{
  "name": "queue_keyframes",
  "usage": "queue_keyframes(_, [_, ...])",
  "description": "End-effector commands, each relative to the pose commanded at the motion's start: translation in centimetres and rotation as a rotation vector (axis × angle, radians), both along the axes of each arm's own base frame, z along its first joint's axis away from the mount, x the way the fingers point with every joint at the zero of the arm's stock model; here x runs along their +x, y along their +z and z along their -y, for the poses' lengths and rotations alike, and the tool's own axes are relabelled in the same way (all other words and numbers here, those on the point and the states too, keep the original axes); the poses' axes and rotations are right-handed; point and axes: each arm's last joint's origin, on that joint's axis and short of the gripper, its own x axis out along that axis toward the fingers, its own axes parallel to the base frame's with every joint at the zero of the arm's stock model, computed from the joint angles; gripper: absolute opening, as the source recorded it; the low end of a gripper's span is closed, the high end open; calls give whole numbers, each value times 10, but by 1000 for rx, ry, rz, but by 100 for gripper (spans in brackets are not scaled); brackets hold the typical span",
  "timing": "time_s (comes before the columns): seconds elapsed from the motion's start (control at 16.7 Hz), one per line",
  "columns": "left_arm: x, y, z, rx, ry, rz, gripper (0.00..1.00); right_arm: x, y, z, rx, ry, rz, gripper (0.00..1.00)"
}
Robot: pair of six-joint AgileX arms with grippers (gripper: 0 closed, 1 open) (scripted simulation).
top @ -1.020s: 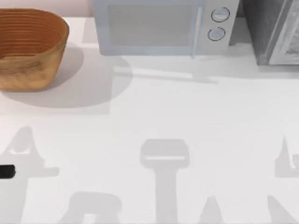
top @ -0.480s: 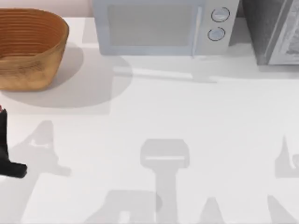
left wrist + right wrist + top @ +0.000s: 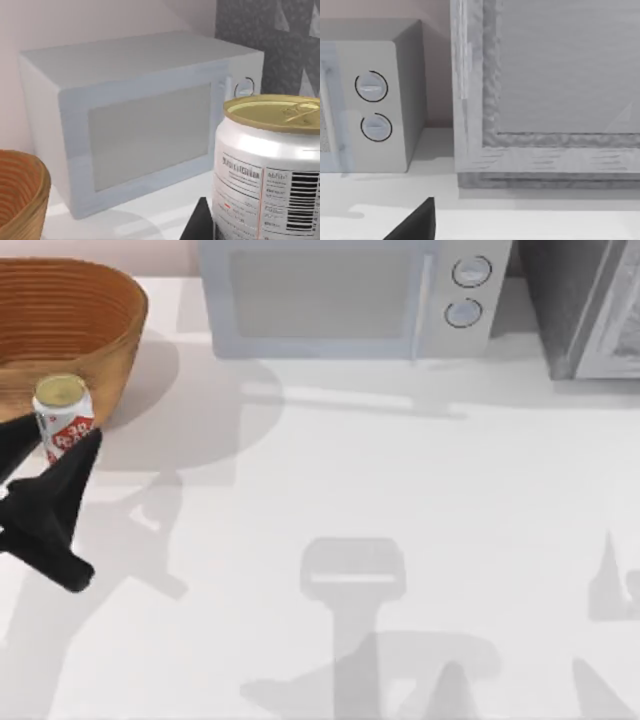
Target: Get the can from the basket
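Left pincer (image 3: 55, 445) around white, gold-topped can (image 3: 63, 415)

White table (image 3: 400, 500): basket (image 3: 70, 320) far left, microwave (image 3: 345, 295) behind, grey cabinet (image 3: 585, 305) far right.

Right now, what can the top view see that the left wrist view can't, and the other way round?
Top view alone: the left tool shut on the can just in front of the basket, at the table's left, and both microwave dials.

Left wrist view alone: the can's barcode, small print and pull-tab lid, seen close up.

Both share: the can, the basket and the white microwave.
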Motion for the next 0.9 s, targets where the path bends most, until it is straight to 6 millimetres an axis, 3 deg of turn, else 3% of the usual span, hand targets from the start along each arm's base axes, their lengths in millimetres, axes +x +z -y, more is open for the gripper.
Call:
queue_keyframes(0.36, [38, 10, 17, -9, -261, -26, 0, 0, 0, 0, 0, 0, 0, 100])
queue_keyframes(0.9, [103, -7, 40, -30, -557, -68, 0, 0, 0, 0, 0, 0, 0, 100])
